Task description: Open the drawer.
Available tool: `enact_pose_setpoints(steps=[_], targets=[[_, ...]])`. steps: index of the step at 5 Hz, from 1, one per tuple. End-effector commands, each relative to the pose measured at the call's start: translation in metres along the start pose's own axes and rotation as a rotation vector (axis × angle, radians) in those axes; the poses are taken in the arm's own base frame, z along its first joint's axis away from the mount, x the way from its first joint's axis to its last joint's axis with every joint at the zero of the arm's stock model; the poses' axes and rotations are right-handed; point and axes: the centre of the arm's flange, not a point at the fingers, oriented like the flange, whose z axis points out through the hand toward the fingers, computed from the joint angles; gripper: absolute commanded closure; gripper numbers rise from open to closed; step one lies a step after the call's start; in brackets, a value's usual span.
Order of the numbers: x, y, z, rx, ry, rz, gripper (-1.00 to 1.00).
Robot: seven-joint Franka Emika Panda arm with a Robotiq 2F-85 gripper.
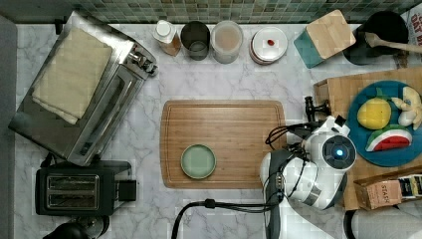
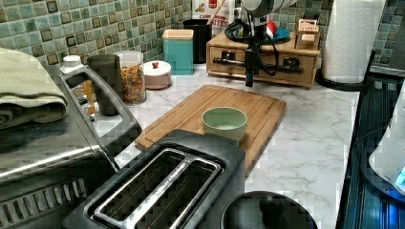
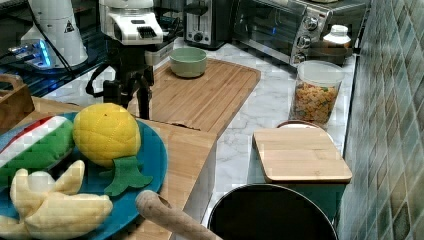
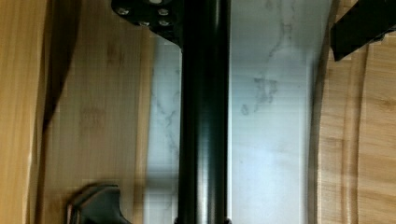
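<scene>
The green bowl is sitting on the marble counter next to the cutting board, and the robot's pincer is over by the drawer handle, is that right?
Not quite. The green bowl sits on the cutting board itself, not on the marble beside it, as the top view shows. The rest holds: the pincer is by the drawer handle.

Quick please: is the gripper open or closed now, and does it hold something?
Gripper: open, holding nothing. In the wrist view the drawer handle runs between its fingers, which are not yet clamped on it.

Top view overhead, side views opposed — sharing cutting board (image 1: 222, 144)
</scene>
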Motion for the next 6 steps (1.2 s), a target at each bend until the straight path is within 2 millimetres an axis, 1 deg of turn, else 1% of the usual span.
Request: enact_pose_setpoints(steps=[1, 2, 3, 4, 6], targets=[[0.044, -0.193, -0.037, 0.098, 0.052, -0.167, -1.00], [0.040, -0.220, -0.045, 0.136, 0.020, -0.175, -1.00], [0.036, -0.242, -0.050, 0.157, 0.004, -0.188, -1.00], [0.034, -0.259, -0.051, 0.157, 0.011, -0.160, -1.00], [0.035, -0.262, -0.054, 0.160, 0.014, -0.133, -1.00]])
